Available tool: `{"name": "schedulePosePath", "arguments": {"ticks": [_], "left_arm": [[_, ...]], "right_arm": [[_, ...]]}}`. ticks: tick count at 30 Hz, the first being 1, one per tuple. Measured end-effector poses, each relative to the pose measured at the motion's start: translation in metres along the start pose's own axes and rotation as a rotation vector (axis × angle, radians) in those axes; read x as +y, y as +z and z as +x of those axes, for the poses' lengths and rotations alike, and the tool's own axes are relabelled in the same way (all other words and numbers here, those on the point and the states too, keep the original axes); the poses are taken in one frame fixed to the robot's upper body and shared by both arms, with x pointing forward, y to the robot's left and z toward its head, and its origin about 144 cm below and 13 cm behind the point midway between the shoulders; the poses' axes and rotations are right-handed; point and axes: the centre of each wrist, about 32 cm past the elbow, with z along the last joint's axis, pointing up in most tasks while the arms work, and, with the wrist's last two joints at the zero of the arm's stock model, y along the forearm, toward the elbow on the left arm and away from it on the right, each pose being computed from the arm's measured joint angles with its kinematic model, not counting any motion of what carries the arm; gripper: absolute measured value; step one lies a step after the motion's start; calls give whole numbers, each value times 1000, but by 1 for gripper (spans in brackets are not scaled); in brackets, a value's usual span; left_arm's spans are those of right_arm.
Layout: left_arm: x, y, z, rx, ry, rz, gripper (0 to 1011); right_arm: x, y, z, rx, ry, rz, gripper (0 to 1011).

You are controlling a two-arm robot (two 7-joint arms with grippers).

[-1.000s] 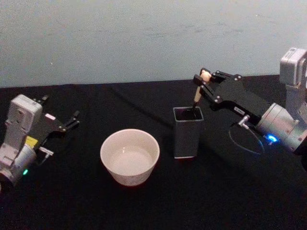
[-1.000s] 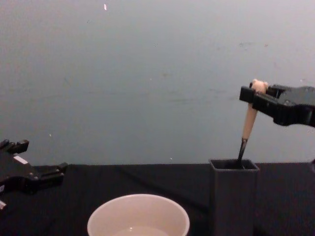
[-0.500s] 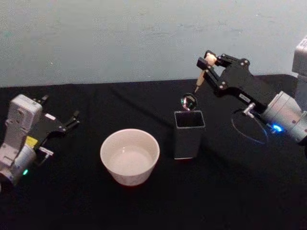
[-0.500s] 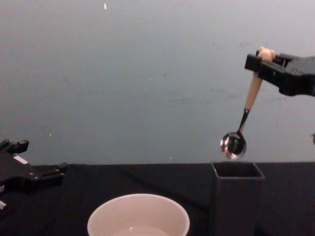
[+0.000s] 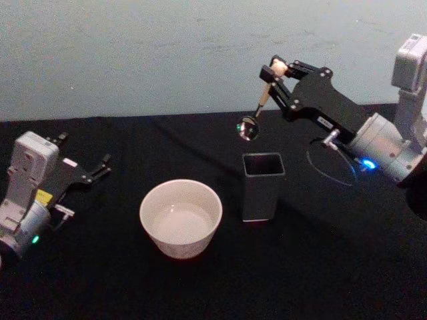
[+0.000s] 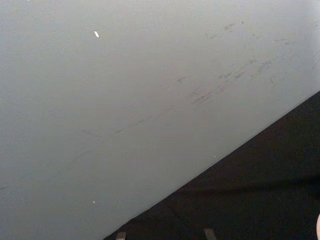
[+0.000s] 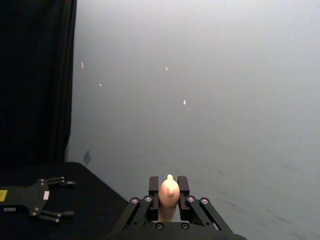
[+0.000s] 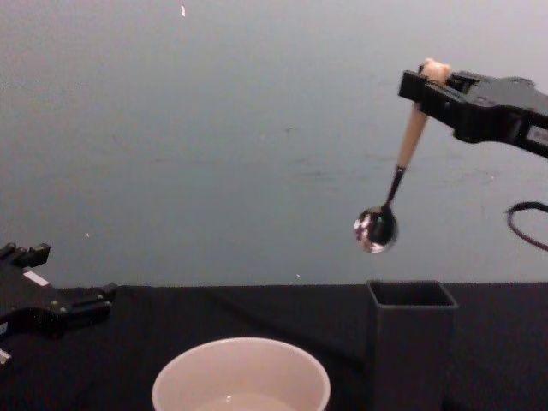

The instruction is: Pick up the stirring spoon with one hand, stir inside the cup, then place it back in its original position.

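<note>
Above the middle of the black-clothed table (image 5: 320, 267), your right gripper (image 5: 272, 70) is clamped on the stirring spoon (image 5: 259, 107) just under its bear-head knob; the beige handle hangs slanted, the shiny metal bowl in the air above the dark grey square holder (image 5: 261, 187), a little to its left and not touching it. The cream-white cup (image 5: 180, 217) sits mid-table just left of the holder; your left gripper (image 5: 85, 150) rests near the left edge, fingers spread; a pale grey wall (image 5: 133, 53) stands behind.
</note>
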Motion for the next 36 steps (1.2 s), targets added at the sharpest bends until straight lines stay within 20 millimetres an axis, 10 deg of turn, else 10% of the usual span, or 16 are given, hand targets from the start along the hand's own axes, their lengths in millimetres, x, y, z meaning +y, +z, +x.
{"name": "schedulePosePath", "arguments": {"ticks": [36], "left_arm": [[0,0,0,0,0,0,1001]], "right_arm": [[43,-49,-32,44,363,-20,214]]}}
